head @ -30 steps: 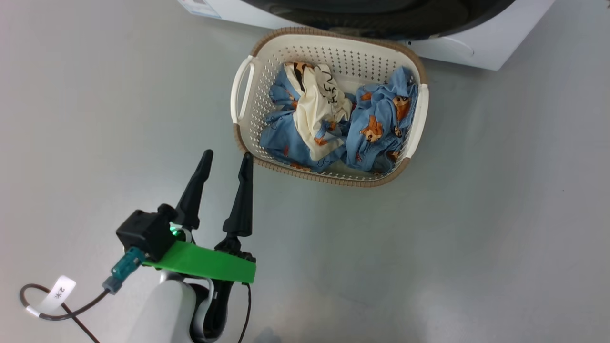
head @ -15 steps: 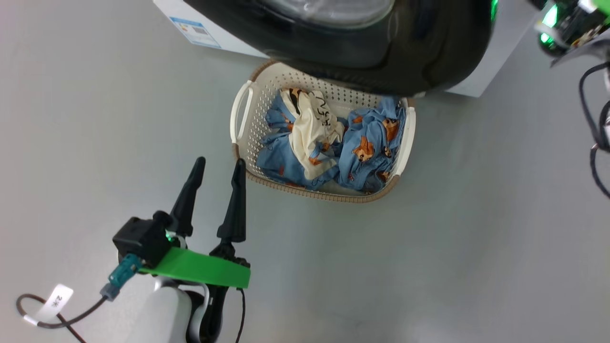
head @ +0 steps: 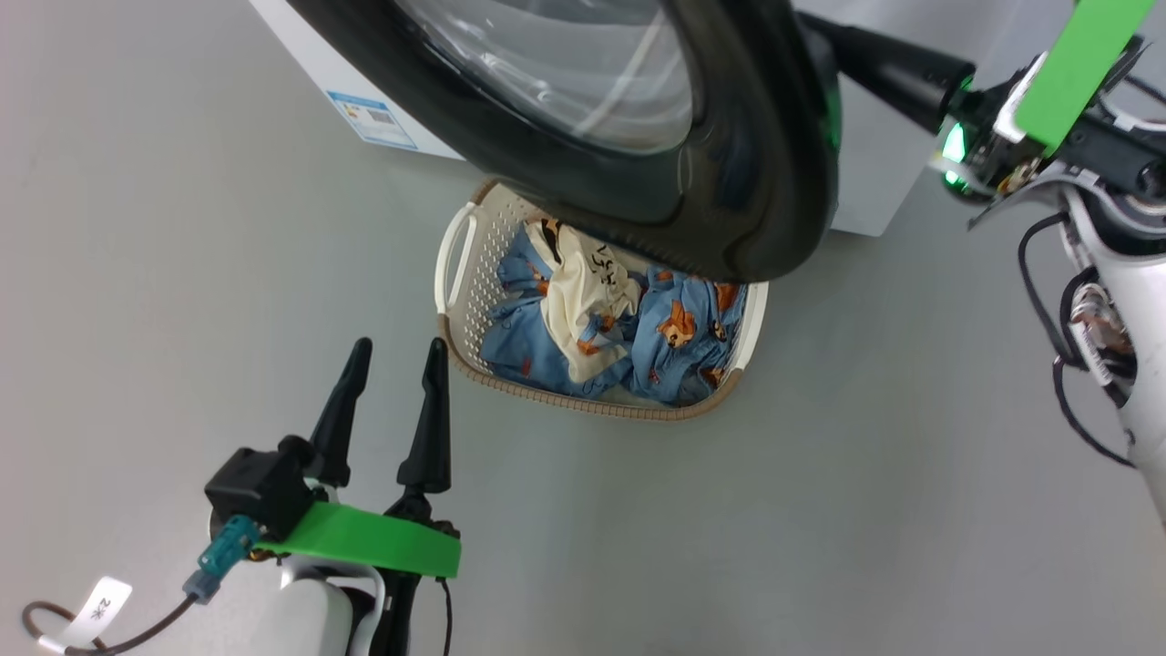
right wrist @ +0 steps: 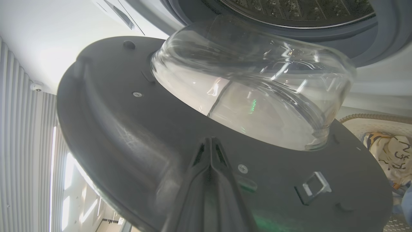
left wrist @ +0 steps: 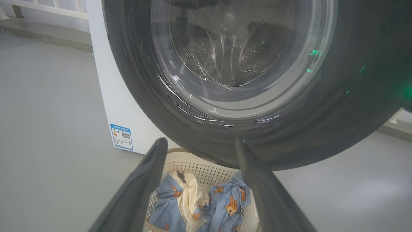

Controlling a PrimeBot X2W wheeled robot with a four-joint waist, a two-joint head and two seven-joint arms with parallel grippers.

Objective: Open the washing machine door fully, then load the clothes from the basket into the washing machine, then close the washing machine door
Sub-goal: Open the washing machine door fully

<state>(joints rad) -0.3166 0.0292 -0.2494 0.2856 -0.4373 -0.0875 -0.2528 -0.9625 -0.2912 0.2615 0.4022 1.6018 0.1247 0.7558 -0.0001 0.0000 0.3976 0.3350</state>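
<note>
Camera's tilted up since last frame, washing machine door (head: 729, 182) now top centre overhanging basket (head: 583, 405); looks rigid, slick, so push black inner face, not glass: right gripper (right wrist: 210, 141) fingers pressed together there, left gripper (head: 396, 351) spread, empty.

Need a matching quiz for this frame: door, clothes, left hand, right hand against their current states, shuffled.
1. washing machine door
2. clothes
3. left hand
4. right hand

A. fingers shut, tips at the door's inner side
B. piled in the basket
C. partly open, hanging over the basket
D. fingers apart, holding nothing

Pairs: 1-C, 2-B, 3-D, 4-A
</note>
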